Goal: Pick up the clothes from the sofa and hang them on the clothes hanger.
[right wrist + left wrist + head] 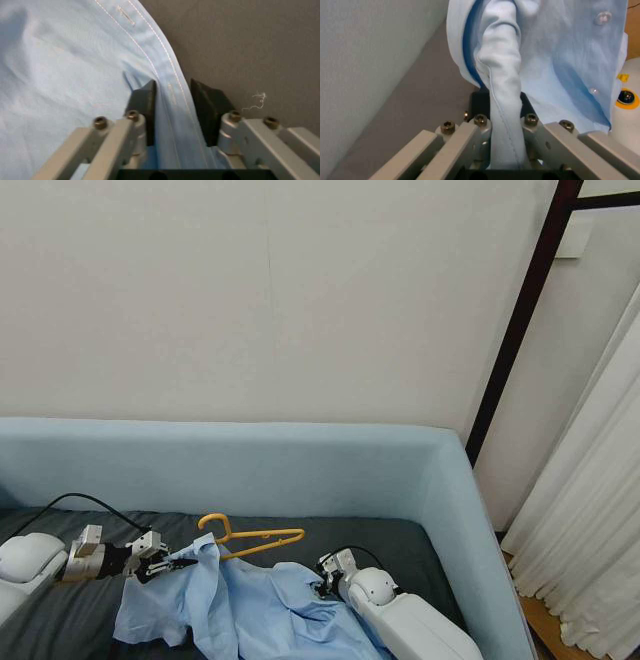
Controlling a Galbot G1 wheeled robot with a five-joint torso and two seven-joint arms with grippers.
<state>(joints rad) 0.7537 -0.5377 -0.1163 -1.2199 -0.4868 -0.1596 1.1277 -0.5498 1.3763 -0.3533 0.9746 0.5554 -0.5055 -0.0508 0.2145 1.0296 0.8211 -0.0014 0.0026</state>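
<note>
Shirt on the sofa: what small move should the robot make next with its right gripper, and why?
Probably close the right gripper. Its jaws stand apart on either side of the stitched edge of the shirt, so it does not pinch the cloth yet. The left gripper is clamped on a bunched fold, close to the hanger lying on the sofa. A second hold seems needed before lifting.

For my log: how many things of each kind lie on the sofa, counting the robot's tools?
Shirts: 1, the light blue shirt
Hangers: 1, the yellow hanger
Tools: 2, the left tool shut on the shirt, the right tool open astride its stitched edge
Total: 4
</note>
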